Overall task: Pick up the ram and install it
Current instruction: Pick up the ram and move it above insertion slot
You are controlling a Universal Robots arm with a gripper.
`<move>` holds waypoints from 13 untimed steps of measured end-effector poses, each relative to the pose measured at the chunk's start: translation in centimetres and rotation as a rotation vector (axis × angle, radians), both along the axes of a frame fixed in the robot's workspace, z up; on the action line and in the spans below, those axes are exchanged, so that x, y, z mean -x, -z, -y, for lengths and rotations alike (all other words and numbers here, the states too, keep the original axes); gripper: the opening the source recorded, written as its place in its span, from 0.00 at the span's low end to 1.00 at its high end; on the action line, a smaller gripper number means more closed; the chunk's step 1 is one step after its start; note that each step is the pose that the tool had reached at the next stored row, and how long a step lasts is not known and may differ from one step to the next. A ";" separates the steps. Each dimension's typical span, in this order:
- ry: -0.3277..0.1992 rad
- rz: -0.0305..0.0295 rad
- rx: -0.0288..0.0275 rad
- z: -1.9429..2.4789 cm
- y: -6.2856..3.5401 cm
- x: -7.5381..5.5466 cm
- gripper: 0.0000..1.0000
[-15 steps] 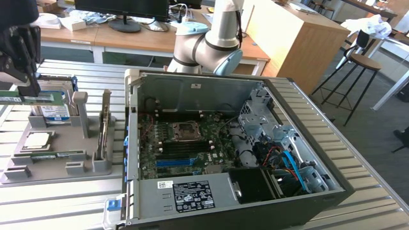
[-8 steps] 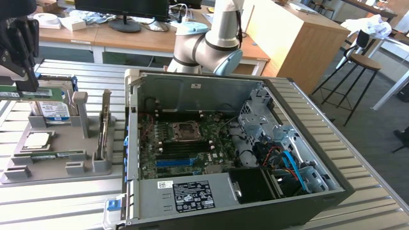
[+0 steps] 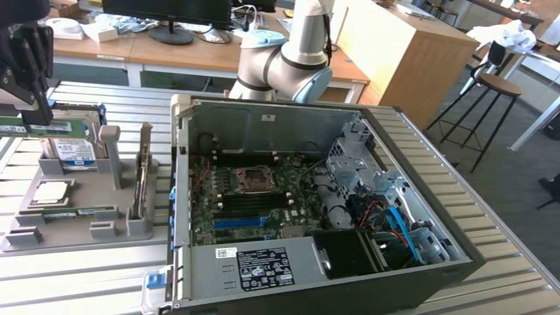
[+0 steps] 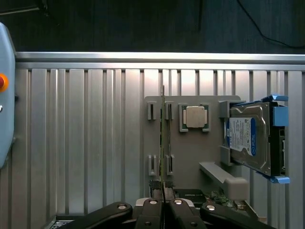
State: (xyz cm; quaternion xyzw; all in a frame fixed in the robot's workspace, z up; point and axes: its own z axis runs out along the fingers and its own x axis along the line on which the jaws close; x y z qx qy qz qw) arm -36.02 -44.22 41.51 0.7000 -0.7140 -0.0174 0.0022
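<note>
Now the gripper (image 4: 163, 198) pinches the ram (image 4: 162, 138) above the grey tray (image 4: 190, 155); I'd hold it upright; lift straight, without tilting.

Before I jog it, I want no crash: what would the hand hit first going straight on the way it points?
Probably the grey holder, right beside the silver chip. The green memory stick clamped in the hand would touch it first; the gap is hard to judge.
</note>
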 end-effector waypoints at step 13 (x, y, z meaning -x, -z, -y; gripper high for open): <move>0.000 0.0002 -0.0002 0.01 0.02 -1.9 0.11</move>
